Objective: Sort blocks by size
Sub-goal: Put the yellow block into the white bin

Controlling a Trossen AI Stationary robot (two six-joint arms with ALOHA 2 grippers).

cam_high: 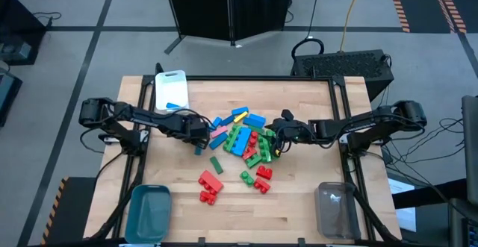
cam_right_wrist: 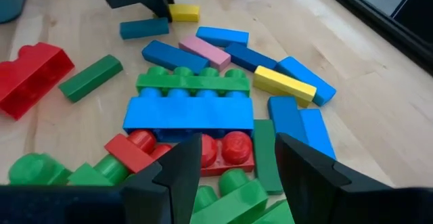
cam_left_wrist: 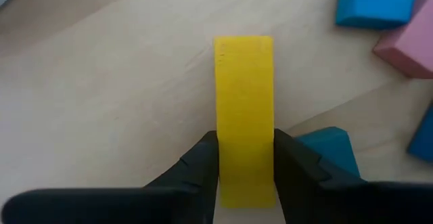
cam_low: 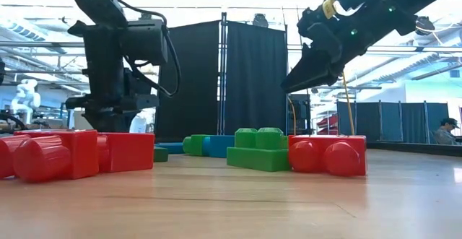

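The blocks [cam_high: 243,139] lie heaped at the table's middle: blue, green, red, pink and yellow bars and bricks. At the pile's left edge lies a thin yellow bar [cam_left_wrist: 243,82], flat on the wood, with my left gripper [cam_left_wrist: 245,163] shut on it; the right wrist view shows that bar [cam_right_wrist: 184,11] too. A dark teal bar [cam_right_wrist: 144,28] lies just beside it. My right gripper [cam_right_wrist: 233,163] hangs open above the pile's right part, over green bricks beside a red brick [cam_right_wrist: 223,149], with nothing between its fingers. My left gripper pinches the yellow bar's two long sides [cam_left_wrist: 245,143] between its two fingers [cam_left_wrist: 203,160], near one end of the bar. The fingers come from above, pointing steeply down, and lie across the bar. The bar lies flat on the table, its other end reaching away from the fingers.
A white bin [cam_high: 170,90] stands at the far left, a teal bin [cam_high: 149,210] at the near left corner, a clear bin [cam_high: 334,208] at the near right. Loose red bricks [cam_high: 210,187] and green bricks [cam_high: 246,176] lie nearer the front.
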